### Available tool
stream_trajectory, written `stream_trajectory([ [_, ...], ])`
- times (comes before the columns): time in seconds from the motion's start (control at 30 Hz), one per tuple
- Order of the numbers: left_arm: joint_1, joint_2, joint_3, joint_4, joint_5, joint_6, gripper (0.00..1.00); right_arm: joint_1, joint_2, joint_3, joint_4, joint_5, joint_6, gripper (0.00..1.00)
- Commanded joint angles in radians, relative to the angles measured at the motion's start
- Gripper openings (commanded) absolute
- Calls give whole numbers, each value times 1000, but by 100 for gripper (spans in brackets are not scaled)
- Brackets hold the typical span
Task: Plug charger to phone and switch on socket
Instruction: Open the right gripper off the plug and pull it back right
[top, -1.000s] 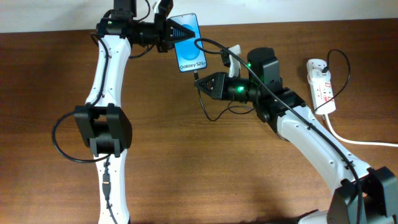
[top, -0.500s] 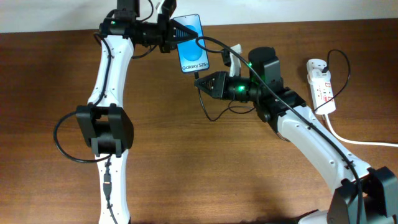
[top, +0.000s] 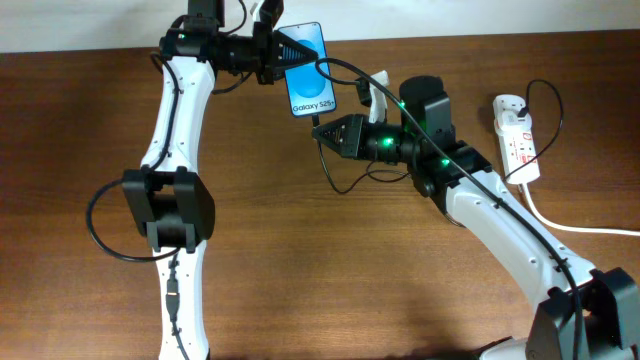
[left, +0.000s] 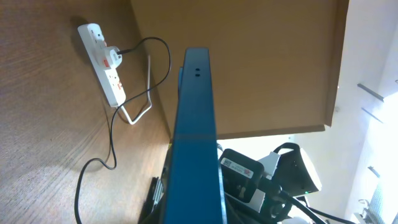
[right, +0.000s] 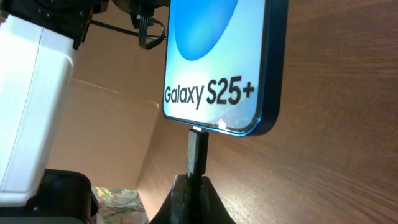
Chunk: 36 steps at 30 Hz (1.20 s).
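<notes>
- The Galaxy S25+ phone (top: 309, 82) shows its blue screen to the overhead camera, its text end towards the right arm.
- The left gripper (top: 290, 50) is clamped across the phone's far half, away from the text.
- Just below the phone's text end, the right gripper (top: 321, 135) is pinched tight on the charger (right: 198, 149).
- The plug tip touches the middle of the phone's bottom edge; how deep it sits cannot be told.
- The socket (top: 517, 133) lies well right of the phone on the wooden table (top: 300, 270); its switches are too small to read.
</notes>
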Motion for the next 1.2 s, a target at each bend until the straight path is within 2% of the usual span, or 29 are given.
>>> stream_trajectory([
  [0.0,-42,2,5,-6,52,11,0,-30,-16,6,53,21,0,4],
  [0.73,-43,2,5,-9,52,5,0,-62,13,6,93,13,0,4],
  [0.77,-42,2,5,-9,52,5,0,-62,13,6,92,13,0,8],
  [0.87,-40,2,5,-3,50,5,0,-62,13,6,70,10,0,25],
  [1.17,-40,2,5,16,49,6,0,-66,13,6,25,-31,-48,38],
])
